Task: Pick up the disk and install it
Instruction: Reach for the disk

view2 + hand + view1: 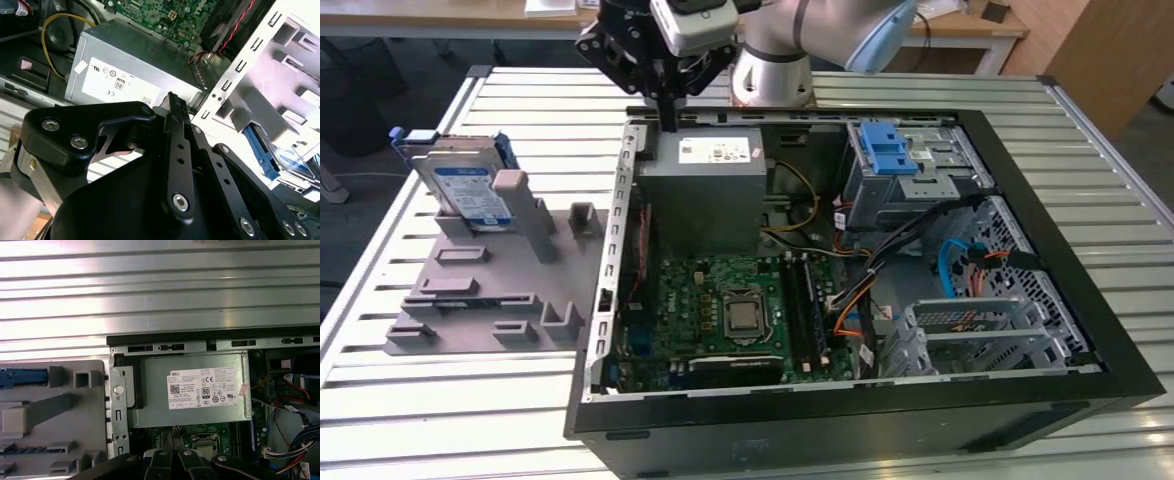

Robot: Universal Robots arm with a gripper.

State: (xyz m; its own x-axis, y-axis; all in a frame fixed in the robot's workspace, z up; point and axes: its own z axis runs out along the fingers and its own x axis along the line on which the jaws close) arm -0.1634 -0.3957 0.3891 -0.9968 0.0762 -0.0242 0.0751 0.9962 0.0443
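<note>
Black gripper, fingers closed on nothing, poised over the grey metal power-supply box inside the open black computer case. The silver-grey rectangular disk with blue side rails stands on edge in a grey plastic fixture on the slatted metal counter, beside the case at the exterior view's left, apart from the gripper.

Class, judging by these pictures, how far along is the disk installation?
Nothing looks done: the disk stands in its grey holder, outside the case. The hand, shut and empty, hangs by the power supply. Pickup and install are both left.
</note>
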